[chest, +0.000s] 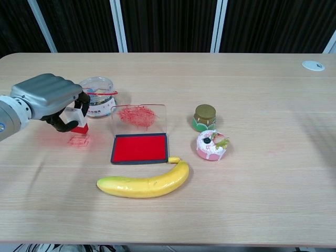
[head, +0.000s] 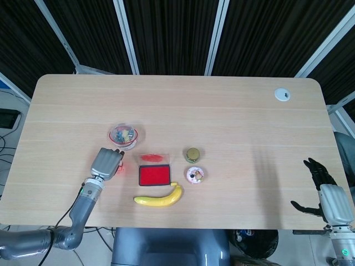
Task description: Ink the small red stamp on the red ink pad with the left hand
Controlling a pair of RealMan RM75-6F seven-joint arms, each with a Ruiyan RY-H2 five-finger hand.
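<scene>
Left hand [chest: 50, 97] seen at about 9 o'clock on the wooden table [chest: 252, 199], fingers curled tight around the small red stamp [chest: 79, 122]. Stamp held upright, white body on top and red base pointing down, just above or possibly touching a faint red printed square [chest: 79, 139] on the tabletop; actual contact impossible to judge from the chest view. In the head view, stamp mostly hidden beneath the hand [head: 107, 163].

Red ink pad [chest: 139, 147] lying open near the centre of the table, at 3 o'clock from the held stamp and clearly apart from it. Clear lid [chest: 138, 118] standing up along the pad's far edge, smeared with red ink. Round clear jar [chest: 98, 94] of small colourful bits placed just behind the left hand, at roughly 1 o'clock from it. Banana [chest: 144, 184] stretched out at 6 o'clock from the pad, its tip just beside the pad's near right corner. Small gold-lidded pot [chest: 205, 117] and pink frosted doughnut [chest: 211, 145] set at 3 o'clock from the pad, pot behind doughnut. White grommet [head: 282, 95] seen near the table's far right corner.

Right hand [head: 323, 191] hanging off the table's right edge at about 4 o'clock, dark fingers spread apart, holding nothing.
</scene>
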